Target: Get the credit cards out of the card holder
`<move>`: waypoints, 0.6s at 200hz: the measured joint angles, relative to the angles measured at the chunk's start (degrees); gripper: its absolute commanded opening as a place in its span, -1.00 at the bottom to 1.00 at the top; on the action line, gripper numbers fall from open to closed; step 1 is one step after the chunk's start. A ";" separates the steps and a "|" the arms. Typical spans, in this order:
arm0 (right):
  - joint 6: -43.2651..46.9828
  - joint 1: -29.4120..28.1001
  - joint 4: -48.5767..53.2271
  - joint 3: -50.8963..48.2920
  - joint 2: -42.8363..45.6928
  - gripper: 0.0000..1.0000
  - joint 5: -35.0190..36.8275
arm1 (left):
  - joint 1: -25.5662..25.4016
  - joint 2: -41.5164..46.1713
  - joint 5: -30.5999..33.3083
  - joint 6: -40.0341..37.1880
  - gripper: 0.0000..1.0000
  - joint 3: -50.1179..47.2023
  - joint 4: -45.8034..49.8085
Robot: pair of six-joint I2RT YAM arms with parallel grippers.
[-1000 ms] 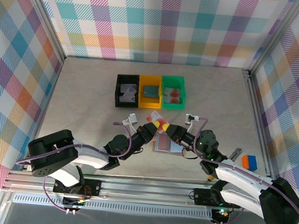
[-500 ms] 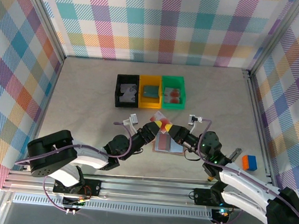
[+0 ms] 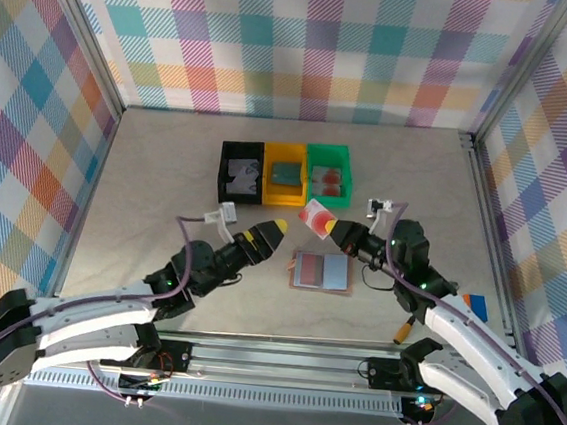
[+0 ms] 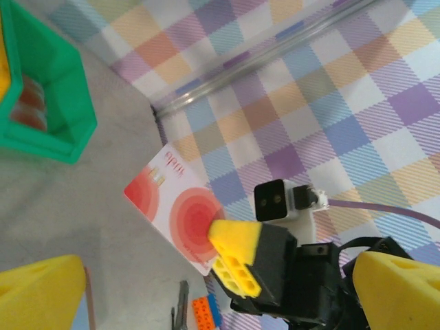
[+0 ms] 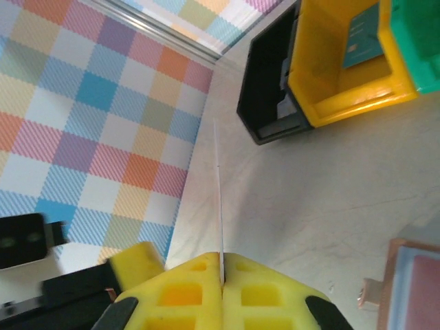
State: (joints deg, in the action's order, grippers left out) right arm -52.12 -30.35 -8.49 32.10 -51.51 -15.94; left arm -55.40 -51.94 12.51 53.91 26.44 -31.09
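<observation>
I see my right gripper (image 3: pixel 332 225) clamped on a red-spotted credit card (image 3: pixel 313 215). My left gripper (image 3: pixel 272 231) has jaws apart, card holder (image 3: pixel 323 272) at its four o'clock.

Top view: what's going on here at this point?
The right pincer is shut on a pale, red-spotted card, held clear of the open holder lying on the table. The left pincer hangs open, empty, left of the holder. The yellow bin behind holds a teal card.

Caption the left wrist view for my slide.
Right gripper pinching a pale, red-spotted credit card, green bin at left.
</observation>
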 measured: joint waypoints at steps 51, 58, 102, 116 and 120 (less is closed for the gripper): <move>12.63 6.40 20.81 18.34 -8.63 -1.00 -3.74 | 7.78 6.32 -3.21 -6.12 0.99 9.73 31.50; 14.58 7.08 23.37 21.77 -10.60 -1.00 -3.96 | 8.81 6.54 -3.67 -7.08 0.99 11.21 35.85; 23.17 8.70 36.68 35.10 -22.10 -1.00 -4.68 | 12.33 4.17 -2.64 -12.31 0.99 21.11 56.35; 24.79 8.72 39.91 37.38 -25.24 -1.00 -4.39 | 12.85 2.08 -1.36 -13.75 0.99 23.71 60.24; 25.14 8.72 40.54 37.99 -26.01 -1.00 -4.24 | 13.03 1.55 -0.96 -14.12 0.99 24.26 61.18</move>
State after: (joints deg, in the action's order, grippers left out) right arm -26.98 -21.63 32.05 70.08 -77.52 -20.18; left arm -42.37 -50.39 11.55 39.79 50.70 30.09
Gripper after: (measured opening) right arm 0.039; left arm 0.996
